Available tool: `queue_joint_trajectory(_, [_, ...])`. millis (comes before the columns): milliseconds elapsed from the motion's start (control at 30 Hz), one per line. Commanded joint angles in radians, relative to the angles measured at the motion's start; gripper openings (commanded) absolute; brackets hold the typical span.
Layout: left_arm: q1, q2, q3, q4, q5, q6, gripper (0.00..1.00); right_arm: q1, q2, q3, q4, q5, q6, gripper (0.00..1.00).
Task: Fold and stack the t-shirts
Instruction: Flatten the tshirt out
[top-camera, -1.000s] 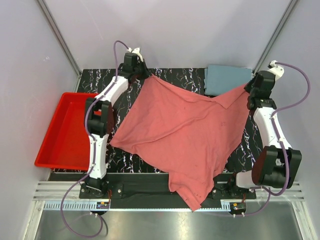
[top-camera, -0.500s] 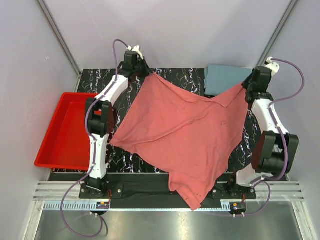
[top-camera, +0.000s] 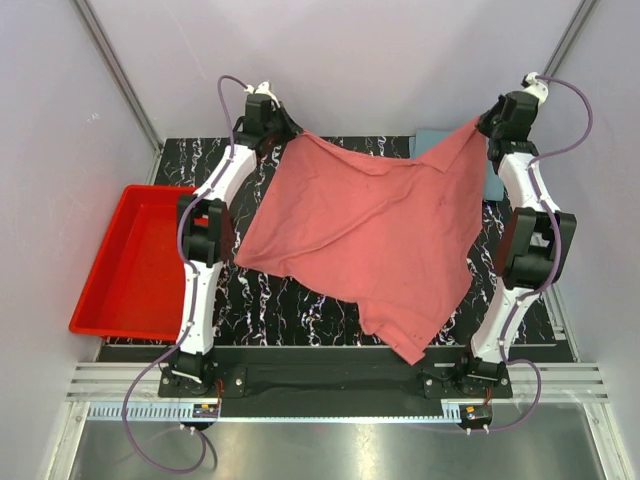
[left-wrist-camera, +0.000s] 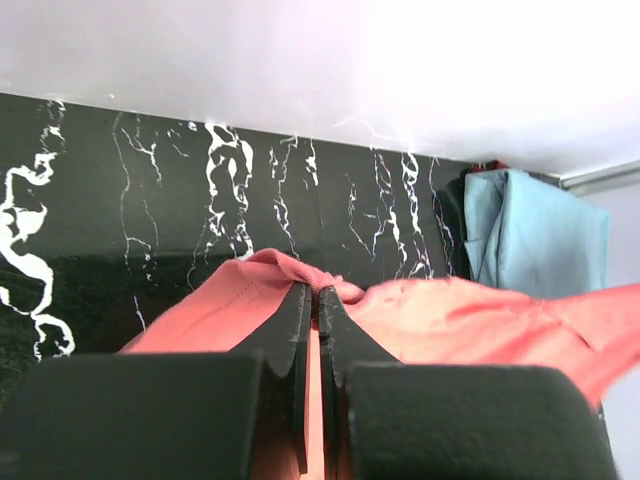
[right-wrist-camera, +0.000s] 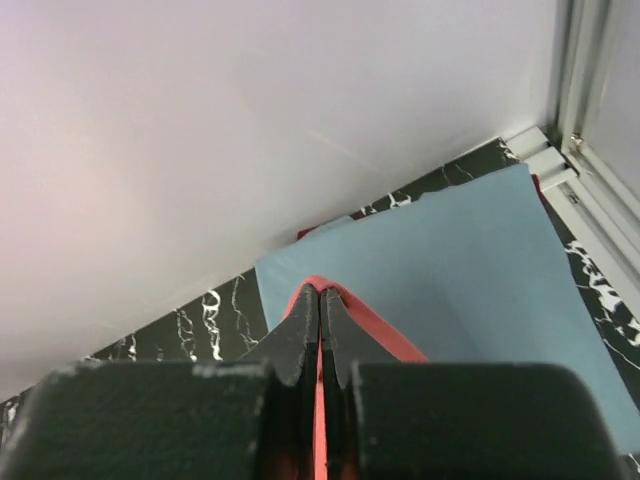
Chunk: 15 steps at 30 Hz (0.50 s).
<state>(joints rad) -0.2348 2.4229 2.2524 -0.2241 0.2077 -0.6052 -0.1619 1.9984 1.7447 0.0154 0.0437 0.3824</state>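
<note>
Boxed in by pale lilac walls (top-camera: 400, 60) and slanting metal corner posts (top-camera: 118, 75), over a black white-veined tabletop (top-camera: 300, 315), evenly lit.

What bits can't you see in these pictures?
Top view: the pink shirt hangs over most of the blue shirt and the table beneath.
Left wrist view: the left gripper blocks the pink shirt's lower part.
Right wrist view: the right gripper does likewise.
Neck label: not visible anywhere.

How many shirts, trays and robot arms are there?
Shirts: at least 3, the pink shirt, the blue shirt and a red one under the blue
Trays: 1, the red tray
Robot arms: 2, the left arm and the right arm
Total: at least 6
</note>
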Motion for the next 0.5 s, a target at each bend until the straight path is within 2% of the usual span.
queue_joint_trajectory(0, [0.011, -0.013, 0.059, 0.055, -0.022, -0.021, 0.00, -0.002, 0.032, 0.131, 0.002, -0.041, 0.029, 0.00])
queue_joint_trajectory(33, [0.011, -0.013, 0.061, 0.052, -0.021, -0.021, 0.04, -0.002, 0.046, 0.153, -0.044, -0.045, 0.030, 0.00])
queue_joint_trajectory(67, [0.012, -0.012, 0.061, 0.045, -0.022, -0.021, 0.13, -0.002, 0.080, 0.179, -0.067, -0.070, 0.032, 0.01])
queue_joint_trajectory(100, [0.012, -0.010, 0.073, 0.017, -0.037, -0.019, 0.22, -0.002, 0.103, 0.255, -0.099, -0.093, 0.030, 0.04])
queue_joint_trajectory(133, [0.012, -0.008, 0.085, -0.007, -0.045, -0.015, 0.33, -0.002, 0.135, 0.316, -0.214, -0.113, 0.024, 0.10])
queue_joint_trajectory(167, [0.015, -0.007, 0.108, -0.065, -0.051, 0.017, 0.55, -0.002, 0.210, 0.390, -0.288, -0.129, 0.009, 0.30])
queue_joint_trajectory(200, [0.015, -0.010, 0.128, -0.101, -0.069, 0.036, 0.62, -0.001, 0.245, 0.539, -0.360, -0.131, 0.006, 0.42])
queue_joint_trajectory(233, [0.015, -0.012, 0.157, -0.130, -0.077, 0.059, 0.66, -0.001, 0.278, 0.612, -0.512, -0.119, 0.007, 0.54])
queue_joint_trajectory(267, [0.020, -0.036, 0.162, -0.189, -0.083, 0.097, 0.70, -0.002, 0.345, 0.777, -0.604, -0.110, 0.010, 0.64])
queue_joint_trajectory(300, [0.022, -0.054, 0.161, -0.219, -0.108, 0.110, 0.73, -0.002, 0.376, 0.859, -0.699, -0.082, 0.006, 0.71])
queue_joint_trajectory(333, [0.026, -0.086, 0.113, -0.239, -0.119, 0.122, 0.79, -0.001, 0.394, 0.913, -0.844, -0.071, 0.000, 0.72])
queue_joint_trajectory(367, [0.026, -0.157, 0.080, -0.270, -0.137, 0.145, 0.85, -0.001, 0.381, 0.917, -0.888, -0.061, 0.000, 0.75])
queue_joint_trajectory(433, [0.023, -0.235, -0.020, -0.308, -0.198, 0.177, 0.83, -0.001, 0.256, 0.809, -0.939, -0.050, 0.003, 0.77])
queue_joint_trajectory(467, [0.022, -0.317, -0.069, -0.340, -0.205, 0.185, 0.81, 0.001, 0.196, 0.630, -0.928, -0.050, 0.015, 0.77])
